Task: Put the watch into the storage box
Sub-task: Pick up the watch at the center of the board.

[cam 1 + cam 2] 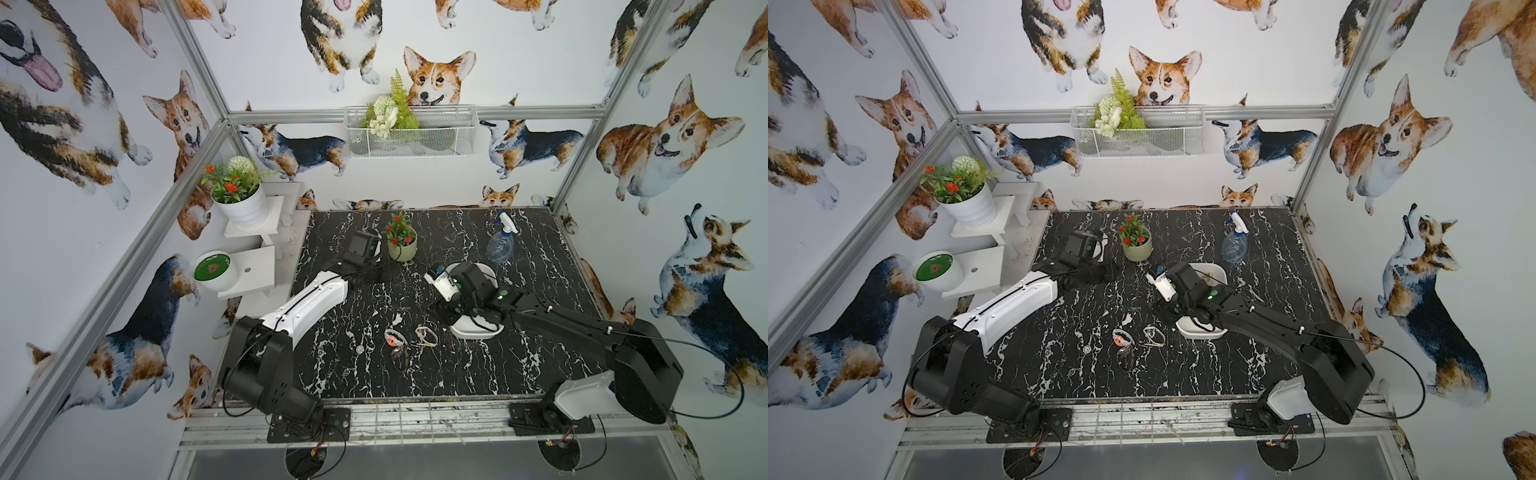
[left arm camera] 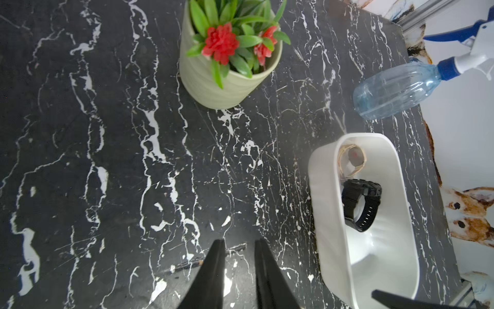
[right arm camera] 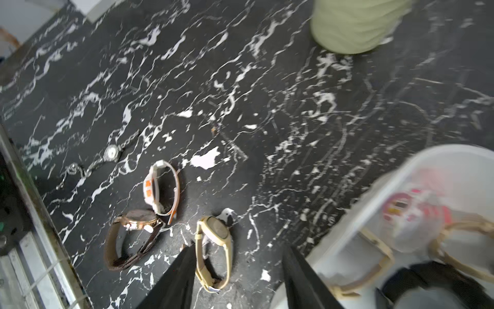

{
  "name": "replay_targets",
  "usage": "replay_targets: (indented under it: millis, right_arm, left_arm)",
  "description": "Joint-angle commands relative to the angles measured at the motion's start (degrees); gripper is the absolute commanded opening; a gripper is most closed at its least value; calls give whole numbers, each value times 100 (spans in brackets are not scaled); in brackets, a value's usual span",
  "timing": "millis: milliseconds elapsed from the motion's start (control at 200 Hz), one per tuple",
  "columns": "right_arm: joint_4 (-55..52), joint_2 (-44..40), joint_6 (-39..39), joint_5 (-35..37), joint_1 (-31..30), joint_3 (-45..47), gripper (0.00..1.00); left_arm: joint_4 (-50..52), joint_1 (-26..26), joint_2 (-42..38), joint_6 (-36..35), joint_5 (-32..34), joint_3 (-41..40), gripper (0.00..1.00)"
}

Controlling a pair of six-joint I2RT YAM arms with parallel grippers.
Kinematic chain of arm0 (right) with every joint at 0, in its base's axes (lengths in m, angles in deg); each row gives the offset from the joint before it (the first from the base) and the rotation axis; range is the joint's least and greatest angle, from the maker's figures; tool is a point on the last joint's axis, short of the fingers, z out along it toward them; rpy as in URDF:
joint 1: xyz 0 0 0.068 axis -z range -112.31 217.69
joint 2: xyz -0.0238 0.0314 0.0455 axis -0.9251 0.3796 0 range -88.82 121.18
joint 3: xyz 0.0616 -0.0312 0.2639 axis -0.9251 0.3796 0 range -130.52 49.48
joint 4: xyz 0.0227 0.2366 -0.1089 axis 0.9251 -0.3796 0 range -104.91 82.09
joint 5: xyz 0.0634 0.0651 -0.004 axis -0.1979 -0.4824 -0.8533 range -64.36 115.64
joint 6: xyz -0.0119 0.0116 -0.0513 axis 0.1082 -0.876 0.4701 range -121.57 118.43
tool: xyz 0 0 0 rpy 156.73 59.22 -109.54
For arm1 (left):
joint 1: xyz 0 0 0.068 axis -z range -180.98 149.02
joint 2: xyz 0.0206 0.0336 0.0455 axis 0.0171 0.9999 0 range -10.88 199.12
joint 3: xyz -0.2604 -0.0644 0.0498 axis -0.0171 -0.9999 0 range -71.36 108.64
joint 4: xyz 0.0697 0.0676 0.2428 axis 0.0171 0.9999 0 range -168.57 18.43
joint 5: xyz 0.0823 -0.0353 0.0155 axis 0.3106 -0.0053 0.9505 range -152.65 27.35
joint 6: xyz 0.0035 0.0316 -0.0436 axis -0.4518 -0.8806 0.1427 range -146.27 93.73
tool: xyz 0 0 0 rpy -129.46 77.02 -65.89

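At the front of the table (image 1: 540, 353), you have four watches left loose: brown-strap watch (image 3: 131, 240), white-orange watch (image 3: 160, 187), beige watch (image 3: 213, 251) and slim silver watch (image 3: 111, 153). Beyond them, your right gripper (image 3: 239, 246) hangs parted and empty beside the storage box (image 2: 318, 203), which already holds several watches. Farthest back, your left gripper (image 2: 238, 242) is slightly parted and empty.

Open bench (image 1: 353, 386) surrounds the loose watches (image 1: 392, 337). The right arm (image 1: 561, 322) overhangs the storage box (image 1: 473, 332), seemingly covering most of its mouth; the flower pot (image 1: 402, 249) stands well behind.
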Motion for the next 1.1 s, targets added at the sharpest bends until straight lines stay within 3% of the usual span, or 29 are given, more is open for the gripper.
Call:
replay_targets:
  millis: [0,285,686,781,936,1091]
  right_arm:
    - [-152,395,323,249,-231,-170,57]
    - [-534,1362,549,267,-481,-468,60]
    - [-714,1849,680,364,-600,-706,61]
    - [-732,1911,698,356,-616,-733,56]
    - [-759,1956,698,322,-621,-768,29]
    - [-760,1921,720,286,-627,-786,18]
  left_arm:
    - [-433,-135,-174,-130,-293,-283,26]
    - [-723,-293,-237,-131,-594,-658,26]
    - [-754,-298,-130,-157,-658,-625,26]
    - [-741,-293,-129,-174,-643,-625,27]
    - [-719,-302,-129,-193,-632,-617,27]
    - [-706,-305,-129,-202,-628,-608,27]
